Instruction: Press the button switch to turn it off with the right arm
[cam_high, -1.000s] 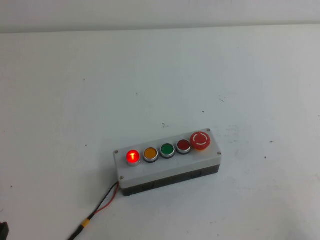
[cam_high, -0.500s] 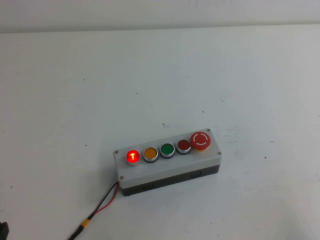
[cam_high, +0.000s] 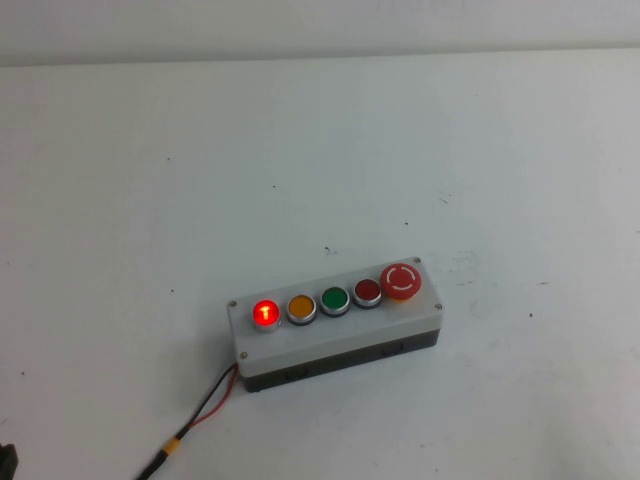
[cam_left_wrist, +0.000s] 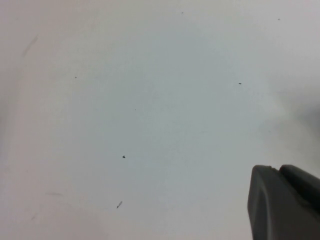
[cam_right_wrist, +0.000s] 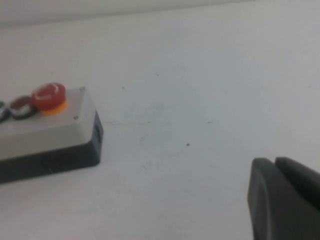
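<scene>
The button switch (cam_high: 265, 313) glows bright red at the left end of the grey five-button box (cam_high: 340, 338), which lies front of centre on the white table. Of my arms, only a dark edge of the left gripper shows in the high view. My right gripper (cam_right_wrist: 274, 161) shows only in the right wrist view, its two dark fingers pressed together and empty, above bare table to the right of the box (cam_right_wrist: 50, 131). That view shows only the box's right end; the glowing button is out of it. My left gripper (cam_left_wrist: 278, 169) is shut and empty over bare table.
On the box, right of the glowing button, sit an orange button (cam_high: 301, 308), a green one (cam_high: 334, 300), a darker red one (cam_high: 367, 291) and a large red mushroom button (cam_high: 401, 281). A red and black cable (cam_high: 205, 408) runs from the box's left end to the front edge.
</scene>
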